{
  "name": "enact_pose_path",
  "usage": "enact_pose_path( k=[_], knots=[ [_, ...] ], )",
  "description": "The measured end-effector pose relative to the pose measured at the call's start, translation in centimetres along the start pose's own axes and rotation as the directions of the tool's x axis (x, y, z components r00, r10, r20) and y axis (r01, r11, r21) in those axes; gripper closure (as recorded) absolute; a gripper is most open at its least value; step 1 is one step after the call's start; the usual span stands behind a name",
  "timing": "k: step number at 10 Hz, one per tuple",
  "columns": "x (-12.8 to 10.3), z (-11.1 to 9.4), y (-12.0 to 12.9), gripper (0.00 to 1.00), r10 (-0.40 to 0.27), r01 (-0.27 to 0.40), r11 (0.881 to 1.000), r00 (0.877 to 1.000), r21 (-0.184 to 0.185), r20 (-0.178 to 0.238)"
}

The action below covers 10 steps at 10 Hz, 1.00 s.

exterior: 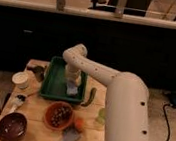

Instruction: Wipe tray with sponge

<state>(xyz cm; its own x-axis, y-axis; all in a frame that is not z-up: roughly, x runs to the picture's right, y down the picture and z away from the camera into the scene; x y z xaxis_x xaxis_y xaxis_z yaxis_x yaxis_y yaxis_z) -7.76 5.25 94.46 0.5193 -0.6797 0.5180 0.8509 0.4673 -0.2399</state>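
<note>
The dark green tray (54, 82) lies at the back of the wooden table. My gripper (72, 84) reaches down from the white arm into the right half of the tray. It is shut on the small pale blue-grey sponge (72, 90), which presses on the tray floor near the right front rim. The wrist hides the fingers and the top of the sponge.
A longer grey block (68, 139) lies at the table's front. An orange-brown bowl (59, 116) and a dark bowl (11, 125) sit in front of the tray. A white cup (20, 79) stands to its left and a green vegetable (91, 97) to its right.
</note>
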Motion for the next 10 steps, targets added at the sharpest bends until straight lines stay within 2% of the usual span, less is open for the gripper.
enact_pose_path(
  k=[3,6,10],
  knots=[
    [0.8,0.8,-2.4,1.0,-0.012,0.012,1.0,1.0,0.005,0.001],
    [-1.5,1.4,-5.8,1.0,-0.096,0.096,0.995,0.995,0.022,0.026],
    [-5.7,1.4,-6.2,1.0,-0.208,0.208,0.978,0.976,0.018,0.063]
  ],
)
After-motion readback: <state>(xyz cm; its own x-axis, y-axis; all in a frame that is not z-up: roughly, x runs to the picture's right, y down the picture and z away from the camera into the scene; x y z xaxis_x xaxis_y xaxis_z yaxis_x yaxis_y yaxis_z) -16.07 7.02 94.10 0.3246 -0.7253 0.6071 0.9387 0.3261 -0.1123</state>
